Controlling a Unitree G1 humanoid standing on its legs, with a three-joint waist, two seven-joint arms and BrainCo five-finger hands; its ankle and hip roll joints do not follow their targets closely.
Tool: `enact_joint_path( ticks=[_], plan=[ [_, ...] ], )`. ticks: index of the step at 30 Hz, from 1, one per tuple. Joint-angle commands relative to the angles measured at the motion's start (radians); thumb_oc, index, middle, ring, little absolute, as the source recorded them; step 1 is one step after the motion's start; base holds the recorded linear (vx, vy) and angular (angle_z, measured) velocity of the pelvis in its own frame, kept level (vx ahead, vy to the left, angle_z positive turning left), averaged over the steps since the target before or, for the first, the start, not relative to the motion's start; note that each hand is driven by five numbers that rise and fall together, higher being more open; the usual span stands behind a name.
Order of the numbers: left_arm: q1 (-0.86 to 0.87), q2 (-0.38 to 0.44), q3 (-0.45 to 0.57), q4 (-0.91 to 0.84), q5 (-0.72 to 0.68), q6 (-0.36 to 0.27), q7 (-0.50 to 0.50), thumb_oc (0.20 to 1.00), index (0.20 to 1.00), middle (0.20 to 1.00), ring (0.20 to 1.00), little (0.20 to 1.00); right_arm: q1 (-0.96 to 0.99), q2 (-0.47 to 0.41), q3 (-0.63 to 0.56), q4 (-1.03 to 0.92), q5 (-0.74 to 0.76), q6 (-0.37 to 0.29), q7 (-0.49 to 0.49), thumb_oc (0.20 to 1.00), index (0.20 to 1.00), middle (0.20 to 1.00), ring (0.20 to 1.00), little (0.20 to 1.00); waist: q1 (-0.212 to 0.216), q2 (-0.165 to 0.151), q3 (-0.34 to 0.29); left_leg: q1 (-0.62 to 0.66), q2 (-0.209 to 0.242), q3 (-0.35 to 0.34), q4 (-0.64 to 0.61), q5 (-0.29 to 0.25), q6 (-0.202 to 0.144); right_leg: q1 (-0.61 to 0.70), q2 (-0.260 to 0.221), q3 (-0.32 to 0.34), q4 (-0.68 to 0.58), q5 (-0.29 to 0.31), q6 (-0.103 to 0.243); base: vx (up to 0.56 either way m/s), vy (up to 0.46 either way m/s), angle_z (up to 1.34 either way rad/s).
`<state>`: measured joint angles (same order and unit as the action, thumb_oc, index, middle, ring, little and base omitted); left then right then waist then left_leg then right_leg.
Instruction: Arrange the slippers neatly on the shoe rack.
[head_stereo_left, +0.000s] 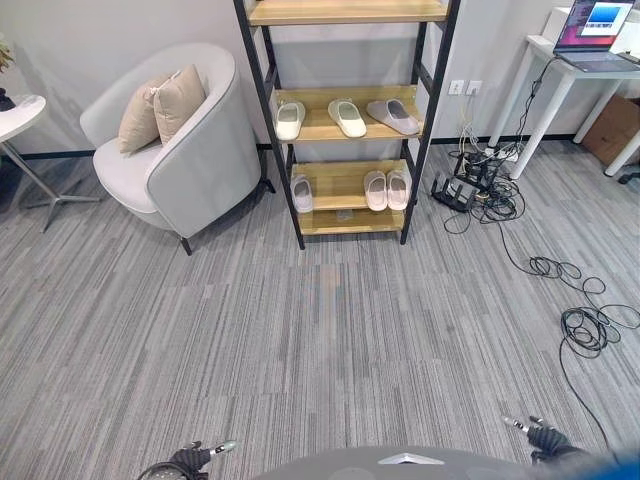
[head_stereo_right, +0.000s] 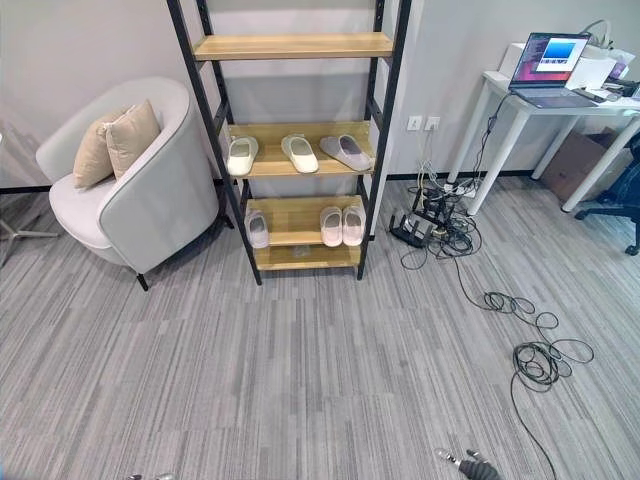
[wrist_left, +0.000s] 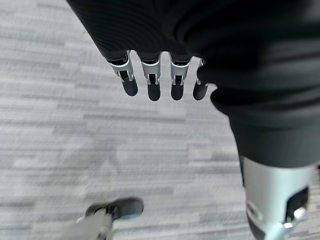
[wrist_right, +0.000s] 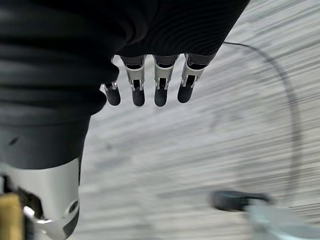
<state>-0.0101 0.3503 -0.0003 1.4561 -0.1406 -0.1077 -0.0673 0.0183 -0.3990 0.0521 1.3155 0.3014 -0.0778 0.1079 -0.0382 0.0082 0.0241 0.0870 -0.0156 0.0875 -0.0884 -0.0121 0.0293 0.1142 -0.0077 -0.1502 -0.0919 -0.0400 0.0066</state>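
Observation:
The shoe rack (head_stereo_left: 340, 178), a black frame with wooden shelves, stands against the far wall. Its middle shelf holds two white slippers (head_stereo_left: 290, 120) (head_stereo_left: 348, 117) and a grey slipper (head_stereo_left: 392, 116) lying askew. On the lower shelf one pale slipper (head_stereo_left: 302, 193) lies at the left, and a pair (head_stereo_left: 376, 190) (head_stereo_left: 398, 188) sits side by side at the right. My left hand (head_stereo_left: 190, 458) and right hand (head_stereo_left: 545, 435) hang low near me, far from the rack. Both are open over bare carpet, as the left hand's fingers (wrist_left: 152, 80) and the right hand's fingers (wrist_right: 145, 85) show.
A grey armchair (head_stereo_left: 185, 150) with two beige cushions stands left of the rack, with a round side table (head_stereo_left: 20, 115) beyond it. To the right are a white desk (head_stereo_left: 560, 70) with a laptop (head_stereo_left: 592, 30), a tangle of cables (head_stereo_left: 470, 180), a cable coil (head_stereo_left: 590, 325) and a cardboard box (head_stereo_left: 612, 125).

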Motion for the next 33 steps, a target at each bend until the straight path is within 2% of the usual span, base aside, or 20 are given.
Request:
enact_joint_path(
  ticks=[1, 7, 10, 11, 12, 14, 15, 16, 17, 18, 19, 21, 22, 23, 25, 26, 28, 30, 31, 33],
  plan=[
    [-0.031, -0.001, -0.018, 0.051, 0.039, 0.001, 0.008, 1.0, 1.0, 1.0, 1.0, 1.0, 0.003, 0.017, 0.019, 0.043, -0.037, 0.005, 0.007, 1.0, 1.0, 1.0, 1.0, 1.0, 0.006, -0.03, -0.04, -0.024, 0.07, -0.033, 0.001, 0.012, -0.088, -0.032, -0.114, 0.009, 0.005, 0.046, 0.127, 0.03, -0.023, 0.04],
    [-0.056, -0.107, -0.139, 0.022, 0.089, 0.003, 0.004, 1.0, 1.0, 1.0, 1.0, 1.0, 0.023, 0.087, -0.005, 0.088, 0.039, 0.02, 0.021, 1.0, 1.0, 1.0, 1.0, 1.0, -0.012, -0.024, -0.015, -0.048, 0.077, -0.036, 0.001, 0.024, -0.099, -0.04, -0.107, -0.018, 0.005, 0.044, 0.12, 0.04, -0.082, 0.17],
    [-0.056, -0.126, -0.168, -0.001, 0.098, -0.001, 0.004, 1.0, 1.0, 1.0, 1.0, 1.0, 0.025, 0.096, 0.027, 0.068, -0.006, 0.015, 0.01, 1.0, 1.0, 1.0, 1.0, 1.0, -0.019, -0.024, 0.006, -0.04, 0.09, -0.04, 0.001, 0.03, -0.108, -0.037, -0.099, -0.019, 0.015, 0.035, 0.109, 0.07, -0.14, 0.08],
    [-0.069, -0.131, -0.188, -0.029, 0.087, 0.0, 0.004, 1.0, 1.0, 1.0, 1.0, 1.0, 0.006, 0.083, 0.079, 0.054, -0.089, 0.016, 0.003, 1.0, 1.0, 1.0, 1.0, 1.0, -0.01, -0.041, 0.05, -0.116, 0.096, -0.035, 0.156, 0.005, -0.119, -0.049, -0.106, -0.021, 0.04, 0.017, 0.088, -0.03, -0.11, 0.21],
    [-0.076, -0.132, -0.199, -0.039, 0.096, -0.001, 0.007, 1.0, 1.0, 1.0, 1.0, 1.0, 0.004, 0.082, 0.101, 0.046, -0.119, 0.019, 0.002, 1.0, 1.0, 1.0, 1.0, 1.0, -0.004, -0.047, 0.071, -0.168, 0.095, -0.029, 0.247, 0.014, -0.133, -0.046, -0.108, -0.028, 0.041, 0.011, 0.08, -0.03, -0.12, 0.23],
    [-0.095, -0.133, -0.226, -0.06, 0.116, -0.004, 0.02, 1.0, 1.0, 1.0, 1.0, 1.0, -0.012, 0.077, 0.142, 0.04, -0.168, 0.022, -0.004, 1.0, 1.0, 1.0, 1.0, 1.0, 0.007, -0.054, 0.102, -0.259, 0.109, -0.025, 0.345, 0.068, -0.154, -0.038, -0.106, -0.04, 0.031, 0.0, 0.071, 0.01, -0.015, 0.34],
    [-0.095, -0.133, -0.226, -0.06, 0.116, -0.004, 0.02, 1.0, 1.0, 1.0, 1.0, 1.0, -0.012, 0.077, 0.142, 0.04, -0.168, 0.022, -0.004, 1.0, 1.0, 1.0, 1.0, 1.0, 0.007, -0.054, 0.102, -0.259, 0.109, -0.025, 0.345, 0.068, -0.154, -0.038, -0.106, -0.04, 0.031, 0.0, 0.071, 0.39, 0.135, 0.42],
    [-0.094, -0.124, -0.221, -0.063, 0.12, -0.009, 0.027, 1.0, 1.0, 1.0, 1.0, 1.0, -0.043, 0.078, 0.182, 0.026, -0.208, 0.023, -0.011, 1.0, 1.0, 1.0, 1.0, 1.0, 0.058, -0.075, 0.1, -0.345, 0.126, -0.006, 0.17, 0.093, -0.134, 0.009, -0.104, -0.063, 0.005, -0.025, 0.088, 0.38, 0.128, 0.38],
    [-0.094, -0.123, -0.221, -0.063, 0.12, -0.009, 0.027, 1.0, 1.0, 1.0, 1.0, 1.0, -0.043, 0.078, 0.182, 0.026, -0.208, 0.023, -0.011, 1.0, 1.0, 1.0, 1.0, 1.0, 0.058, -0.077, 0.102, -0.341, 0.125, -0.004, 0.168, 0.094, -0.134, 0.012, -0.106, -0.062, 0.005, -0.026, 0.089, 0.62, 0.292, 0.28],
    [-0.081, -0.122, -0.205, -0.018, 0.137, 0.006, 0.025, 1.0, 1.0, 1.0, 1.0, 1.0, -0.057, 0.088, 0.191, 0.008, -0.211, 0.017, -0.01, 1.0, 1.0, 1.0, 1.0, 1.0, 0.083, -0.079, 0.09, -0.329, 0.132, -0.011, 0.053, 0.122, -0.128, 0.04, -0.098, -0.052, 0.005, -0.044, 0.102, 0.41, 0.283, 0.1],
    [-0.062, -0.113, -0.188, 0.01, 0.166, 0.018, 0.03, 1.0, 1.0, 1.0, 1.0, 1.0, -0.053, 0.096, 0.184, 0.001, -0.216, 0.01, -0.012, 1.0, 1.0, 1.0, 1.0, 1.0, 0.079, -0.083, 0.069, -0.321, 0.116, -0.017, 0.056, 0.137, -0.116, 0.039, -0.107, -0.044, 0.015, -0.042, 0.112, 0.52, 0.38, -0.01],
    [-0.056, -0.102, -0.179, 0.025, 0.186, 0.021, 0.028, 1.0, 1.0, 1.0, 1.0, 1.0, -0.054, 0.099, 0.179, -0.001, -0.218, 0.014, -0.008, 1.0, 1.0, 1.0, 1.0, 1.0, 0.077, -0.099, 0.056, -0.308, 0.096, -0.001, 0.081, 0.115, -0.099, 0.027, -0.134, -0.024, 0.058, -0.037, 0.128, 0.39, 0.34, -0.71],
    [-0.06, -0.09, -0.167, 0.025, 0.173, 0.021, 0.03, 1.0, 1.0, 1.0, 1.0, 1.0, -0.065, 0.109, 0.177, -0.01, -0.212, 0.016, -0.004, 1.0, 1.0, 1.0, 1.0, 1.0, 0.079, -0.112, 0.057, -0.296, 0.077, 0.015, 0.112, 0.075, -0.071, -0.004, -0.167, -0.001, 0.149, -0.011, 0.144, 0.37, 0.36, -0.74],
    [-0.071, -0.08, -0.156, 0.015, 0.146, 0.02, 0.032, 1.0, 1.0, 1.0, 1.0, 1.0, -0.075, 0.11, 0.18, -0.015, -0.212, 0.017, -0.003, 1.0, 1.0, 1.0, 1.0, 1.0, 0.082, -0.121, 0.066, -0.288, 0.064, 0.03, 0.137, 0.052, -0.053, -0.035, -0.19, 0.006, 0.222, 0.045, 0.164, 0.31, 0.324, -0.53],
    [-0.11, -0.069, -0.145, -0.03, 0.086, 0.013, 0.036, 1.0, 1.0, 1.0, 1.0, 1.0, -0.09, 0.111, 0.182, -0.029, -0.208, 0.016, -0.014, 1.0, 1.0, 1.0, 1.0, 1.0, 0.071, -0.107, 0.074, -0.254, 0.059, 0.039, 0.149, 0.016, -0.023, -0.128, -0.22, -0.004, 0.387, 0.115, 0.168, 0.28, 0.283, -0.52],
    [-0.118, -0.066, -0.149, -0.046, 0.078, 0.01, 0.042, 1.0, 1.0, 1.0, 1.0, 1.0, -0.086, 0.108, 0.184, -0.035, -0.216, 0.015, -0.02, 1.0, 1.0, 1.0, 1.0, 1.0, 0.064, -0.1, 0.074, -0.229, 0.052, 0.035, 0.145, 0.004, -0.011, -0.155, -0.225, -0.004, 0.426, 0.13, 0.16, 0.45, 0.321, -0.11],
    [-0.148, -0.061, -0.166, -0.085, 0.069, -0.004, 0.051, 1.0, 1.0, 1.0, 1.0, 1.0, -0.077, 0.099, 0.186, -0.039, -0.222, 0.012, -0.022, 1.0, 1.0, 1.0, 1.0, 1.0, 0.039, -0.082, 0.079, -0.148, 0.034, 0.022, 0.112, -0.025, -0.002, -0.203, -0.214, -0.013, 0.404, 0.11, 0.138, 0.43, 0.182, 0.1],
    [-0.175, -0.063, -0.18, -0.115, 0.059, -0.018, 0.062, 1.0, 1.0, 1.0, 1.0, 1.0, -0.071, 0.09, 0.184, -0.081, -0.21, -0.005, -0.038, 1.0, 1.0, 1.0, 1.0, 1.0, 0.006, -0.068, 0.089, -0.092, 0.01, 0.001, 0.083, -0.043, -0.001, -0.249, -0.154, 0.029, 0.3, 0.073, 0.132, 0.38, 0.031, 0.2],
    [-0.184, -0.073, -0.184, -0.115, 0.053, -0.02, 0.067, 1.0, 1.0, 1.0, 1.0, 1.0, -0.068, 0.09, 0.179, -0.077, -0.206, -0.008, -0.046, 1.0, 1.0, 1.0, 1.0, 1.0, -0.012, -0.067, 0.096, -0.067, 0.002, -0.01, 0.083, -0.054, -0.005, -0.255, -0.142, 0.054, 0.205, 0.095, 0.146, 0.32, -0.074, 0.46],
    [-0.174, -0.089, -0.184, -0.085, 0.063, -0.017, 0.064, 1.0, 1.0, 1.0, 1.0, 1.0, -0.06, 0.092, 0.17, -0.066, -0.217, -0.005, -0.058, 1.0, 1.0, 1.0, 1.0, 1.0, -0.03, -0.058, 0.095, -0.03, 0.005, -0.016, 0.076, -0.067, -0.011, -0.264, -0.149, 0.058, 0.141, 0.133, 0.16, 0.31, -0.143, 0.92]
  ],
)
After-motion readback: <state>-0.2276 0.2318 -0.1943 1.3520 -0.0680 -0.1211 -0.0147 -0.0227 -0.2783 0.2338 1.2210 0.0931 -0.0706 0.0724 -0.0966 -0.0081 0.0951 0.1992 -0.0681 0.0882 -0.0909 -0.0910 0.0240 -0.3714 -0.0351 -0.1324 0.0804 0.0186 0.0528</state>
